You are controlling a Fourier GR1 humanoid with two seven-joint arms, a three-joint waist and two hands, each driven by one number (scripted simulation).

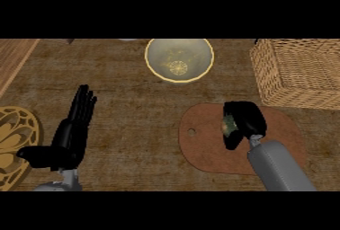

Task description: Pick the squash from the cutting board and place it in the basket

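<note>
Right robot hand (244, 120): curled over the squash (229, 127) on the cutting board (206, 152), grasping it for lifting.
Left robot hand (74, 123): released, resting.
Basket (295, 74): far right.

The cutting board (206, 152) lies on the counter (133, 112) right of the middle, toward the near edge. The squash (229, 126) lies on the board, and the right hand (244, 117) covers it from above, fingers curled round it. Behind the board, near the counter's far edge, stands a bowl (179, 59). The basket (299, 74) sits in the far right corner, behind and to the right of the board. At the left edge lies a plate (15, 146), partly out of view. The left hand (69, 134) rests between the plate and the board, fingers straight, touching nothing.
</note>
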